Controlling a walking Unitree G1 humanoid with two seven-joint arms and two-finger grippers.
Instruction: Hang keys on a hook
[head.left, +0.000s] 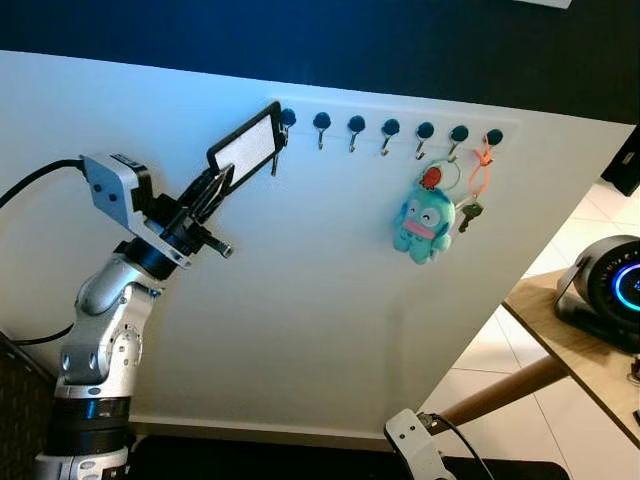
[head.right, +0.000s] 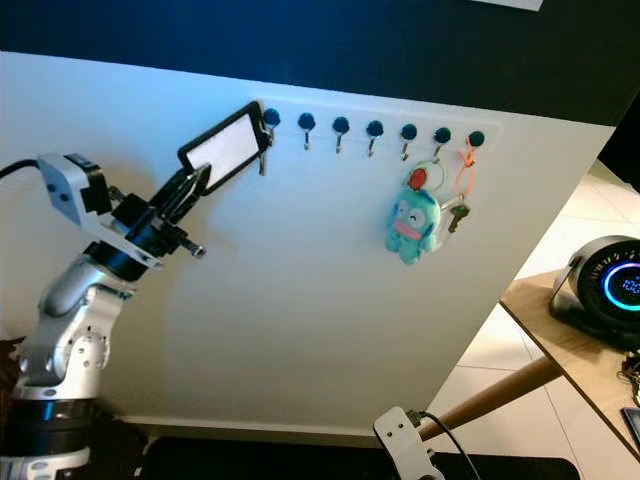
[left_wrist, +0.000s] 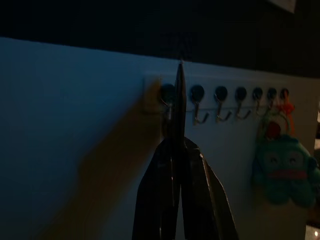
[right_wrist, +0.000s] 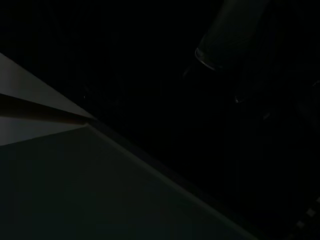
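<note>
Up left, the left hand (head.left: 222, 180) pinches a card tag (head.left: 246, 147) hiding the end hook (head.left: 287, 119).

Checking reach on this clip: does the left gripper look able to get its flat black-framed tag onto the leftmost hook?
Probably yes. The left gripper holds the tag right at the leftmost hook, and nothing lies between them.

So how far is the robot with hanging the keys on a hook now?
Done: a plush keychain and an orange-tagged key already hang from hooks on the right. In hand: the left gripper holds a flat card-like tag up at the leftmost hook. Left: whether its ring is on the hook cannot be seen; release remains.
</note>
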